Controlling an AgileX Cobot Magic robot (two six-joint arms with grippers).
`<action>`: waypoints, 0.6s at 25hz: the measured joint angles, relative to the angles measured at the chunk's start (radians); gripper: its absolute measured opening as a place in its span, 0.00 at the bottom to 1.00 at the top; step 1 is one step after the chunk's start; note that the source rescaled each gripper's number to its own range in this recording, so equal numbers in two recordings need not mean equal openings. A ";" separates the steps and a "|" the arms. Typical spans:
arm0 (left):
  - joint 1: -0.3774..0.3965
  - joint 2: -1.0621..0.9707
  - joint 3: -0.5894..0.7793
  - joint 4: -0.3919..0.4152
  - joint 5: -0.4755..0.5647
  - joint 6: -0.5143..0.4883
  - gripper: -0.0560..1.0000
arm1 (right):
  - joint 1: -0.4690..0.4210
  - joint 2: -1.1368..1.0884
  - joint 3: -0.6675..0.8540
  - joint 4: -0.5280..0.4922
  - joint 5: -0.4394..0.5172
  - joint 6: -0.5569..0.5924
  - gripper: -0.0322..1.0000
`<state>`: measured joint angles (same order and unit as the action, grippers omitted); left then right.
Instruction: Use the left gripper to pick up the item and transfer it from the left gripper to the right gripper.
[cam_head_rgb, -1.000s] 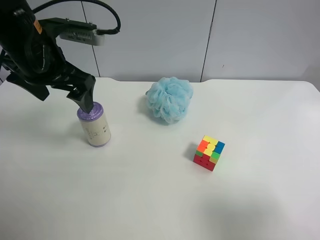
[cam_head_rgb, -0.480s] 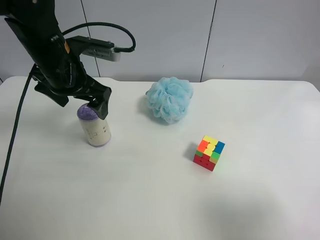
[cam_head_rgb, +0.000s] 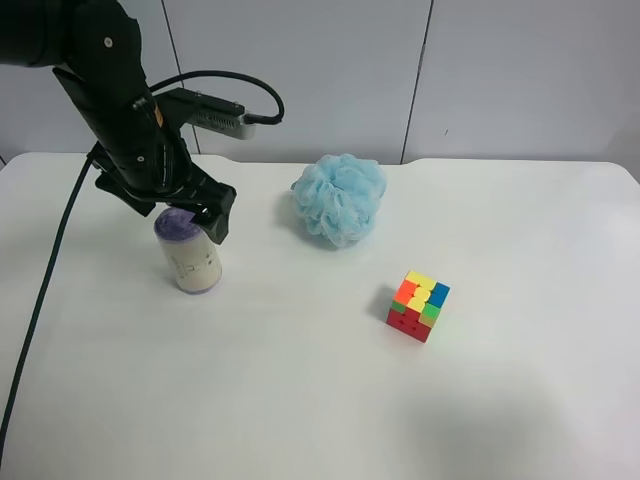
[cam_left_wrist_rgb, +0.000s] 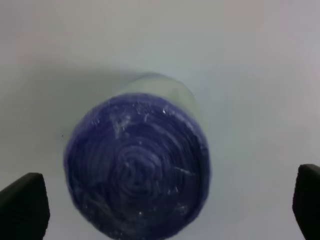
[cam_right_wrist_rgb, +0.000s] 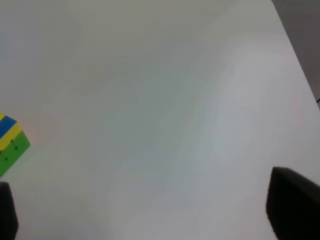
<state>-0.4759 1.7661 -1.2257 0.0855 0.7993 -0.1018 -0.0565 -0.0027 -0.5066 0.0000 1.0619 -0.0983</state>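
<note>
1. We see the purple-ended roll (cam_head_rgb: 188, 255) standing upright on the white surface (cam_head_rgb: 300, 400), in the left half of the exterior high frame.
2. Our left gripper (cam_head_rgb: 183, 215) hangs directly over its top end, fingers (cam_left_wrist_rgb: 22, 202) released and spread wide on either side, not touching it.
3. Our right gripper (cam_right_wrist_rgb: 150, 215) has its fingers (cam_right_wrist_rgb: 295, 210) parted too, grasping nothing, over bare surface near the puzzle cube (cam_head_rgb: 418, 305).
4. The light-blue bath puff (cam_head_rgb: 340, 198) sits apart, to the right of the roll.

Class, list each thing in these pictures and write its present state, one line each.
Cream-labelled cylinder roll with purple ends: upright, ungripped.
All-black left claw: open, straddling roll's top.
Right claw: open, empty.
Light-blue mesh bath puff: resting on white table.
Multicoloured puzzle cube: resting on table.
</note>
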 joint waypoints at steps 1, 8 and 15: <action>0.000 0.006 0.000 0.007 -0.004 0.001 1.00 | 0.000 0.000 0.000 0.000 0.000 0.000 1.00; 0.000 0.070 0.000 0.029 -0.022 0.018 1.00 | 0.000 0.000 0.000 0.000 0.000 0.000 1.00; 0.000 0.121 0.000 0.037 -0.055 0.044 0.99 | 0.000 0.000 0.000 0.000 0.000 0.000 1.00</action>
<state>-0.4759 1.8867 -1.2257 0.1224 0.7444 -0.0575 -0.0565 -0.0027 -0.5066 0.0000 1.0619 -0.0983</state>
